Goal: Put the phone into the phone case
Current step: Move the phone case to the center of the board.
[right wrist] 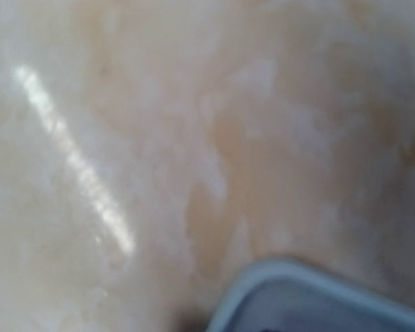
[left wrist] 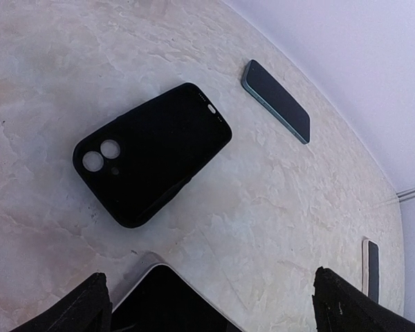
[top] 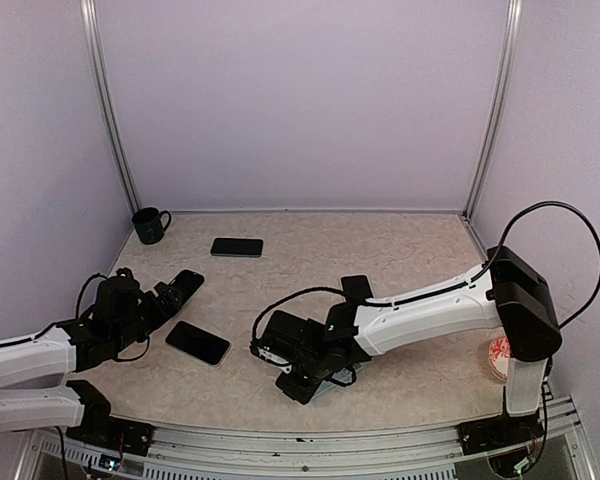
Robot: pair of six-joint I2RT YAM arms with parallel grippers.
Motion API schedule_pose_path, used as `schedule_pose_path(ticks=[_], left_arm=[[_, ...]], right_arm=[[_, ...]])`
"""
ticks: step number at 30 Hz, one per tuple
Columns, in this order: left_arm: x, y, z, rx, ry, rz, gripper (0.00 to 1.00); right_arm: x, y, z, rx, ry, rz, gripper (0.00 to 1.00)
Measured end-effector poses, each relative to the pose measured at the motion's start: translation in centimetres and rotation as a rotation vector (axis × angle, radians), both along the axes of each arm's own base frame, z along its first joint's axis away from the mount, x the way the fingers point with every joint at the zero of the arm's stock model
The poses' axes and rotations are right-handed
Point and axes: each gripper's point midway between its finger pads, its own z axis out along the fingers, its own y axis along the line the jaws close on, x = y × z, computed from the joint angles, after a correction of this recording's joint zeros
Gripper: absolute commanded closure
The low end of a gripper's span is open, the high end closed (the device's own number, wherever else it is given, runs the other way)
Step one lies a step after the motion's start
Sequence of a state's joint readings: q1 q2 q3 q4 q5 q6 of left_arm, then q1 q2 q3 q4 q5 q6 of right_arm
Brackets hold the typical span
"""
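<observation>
A black phone case [left wrist: 152, 152] with camera holes lies flat on the marbled table, also seen as the phone case [top: 187, 283]. One black phone [top: 197, 343] lies near it, and its white-edged corner shows in the left wrist view as the phone [left wrist: 166, 301]. My left gripper [left wrist: 211, 308] is open and wide above this corner, holding nothing; the left gripper [top: 165, 300] sits just left of the case. My right gripper [top: 298, 378] is low on the table over a pale blue rounded-corner object [right wrist: 318, 301]. Its fingers are hidden.
A teal-edged phone [left wrist: 277, 100] lies farther back, seen from above as the phone [top: 237, 247]. A dark mug [top: 150, 225] stands at the back left. A small black slab [top: 355, 288] lies near the right forearm. A red-and-white cup [top: 498, 358] stands by the right base.
</observation>
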State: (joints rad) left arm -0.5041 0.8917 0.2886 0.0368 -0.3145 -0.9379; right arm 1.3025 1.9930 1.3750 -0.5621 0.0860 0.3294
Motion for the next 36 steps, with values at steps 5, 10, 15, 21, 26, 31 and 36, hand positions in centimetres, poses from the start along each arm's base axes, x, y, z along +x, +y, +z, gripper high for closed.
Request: schedule_pose_path(ticks=[5,10,15,21,26,31,36], left_arm=[[0.0,0.1,-0.1,0.000,0.003,0.003,0.01],[0.0,0.1,-0.2,-0.001,0.005,0.002,0.01],[0.0,0.1,-0.4,0.000,0.013,-0.001,0.01],[0.0,0.0,-0.6,0.000,0.018,-0.004,0.01],[0.0,0.0,-0.6,0.000,0.018,-0.004,0.01],[0.0,0.0,-0.6,-0.002,0.017,-0.005,0.01],[0.0,0.0,-0.3,-0.007,0.008,-0.005,0.01]], right_arm=[[-0.3,-2.5,0.6,0.021,0.029,-0.059,0.49],[0.9,-6.3,2.4,0.087,0.050,-0.236,0.54],[1.6,-9.6,2.5,0.131,0.067,-0.421,0.58],[1.0,-11.3,0.9,0.143,0.110,-0.524,0.56],[1.3,-11.7,-0.1,0.173,0.148,-0.577,0.43],[2.0,-11.5,-0.1,0.216,0.172,-0.613,0.30],[2.4,-10.8,-0.2,0.238,0.183,-0.616,0.28]])
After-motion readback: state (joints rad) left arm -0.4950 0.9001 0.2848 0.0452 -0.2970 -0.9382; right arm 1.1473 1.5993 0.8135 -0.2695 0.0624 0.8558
